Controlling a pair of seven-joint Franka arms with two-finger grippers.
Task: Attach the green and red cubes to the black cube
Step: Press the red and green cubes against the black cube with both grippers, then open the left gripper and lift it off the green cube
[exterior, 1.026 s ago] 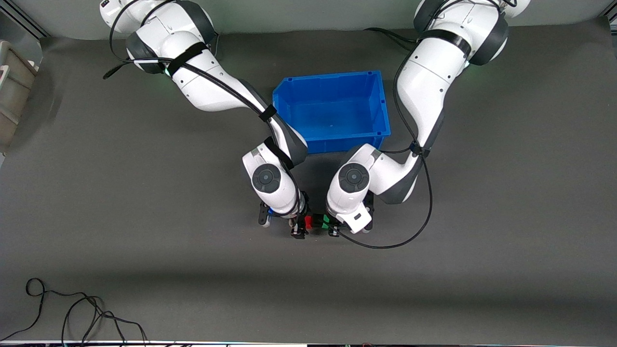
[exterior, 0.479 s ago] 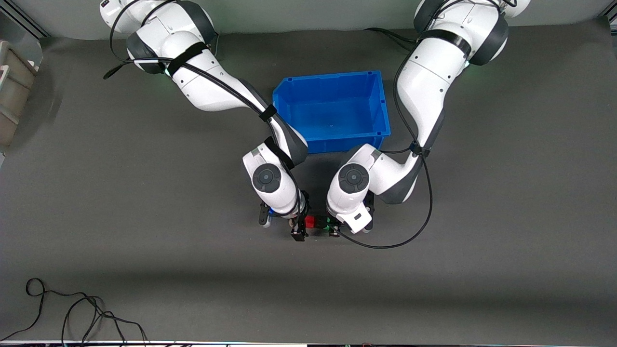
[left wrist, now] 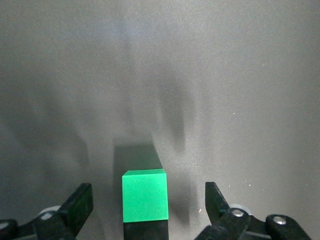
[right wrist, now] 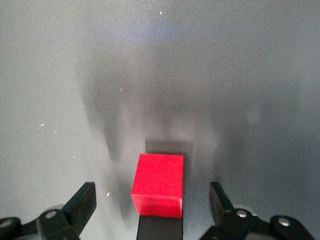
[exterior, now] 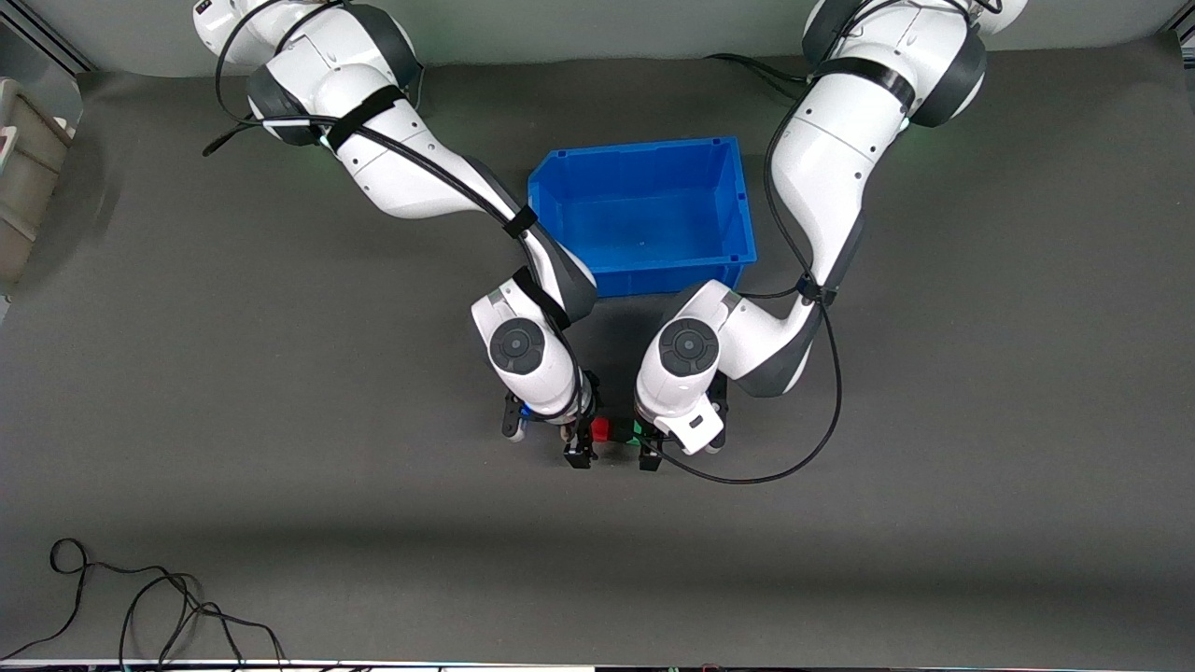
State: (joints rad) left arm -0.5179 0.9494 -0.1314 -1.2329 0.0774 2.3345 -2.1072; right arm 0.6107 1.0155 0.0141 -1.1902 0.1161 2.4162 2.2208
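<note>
"Where were the cubes?"

"Low in the middle of the front picture, in one short row on the gray tabletop (exterior: 280, 467). The black cube (left wrist: 145, 232) sat in the middle. The red cube (right wrist: 158, 184) touched it on the right arm's end and the green cube (left wrist: 144, 195) on the left arm's end."

"Were you holding them?"

"No. My left gripper (left wrist: 147, 194) was spread wide around the green cube with gaps on both sides. My right gripper (right wrist: 152, 192) was the same around the red one."

"What next?"

"I thought they looked joined. The row ran from arm to arm, so I'd lift straight up. The blue bin (exterior: 644, 145) sat higher in the frame, out of my way."
</note>
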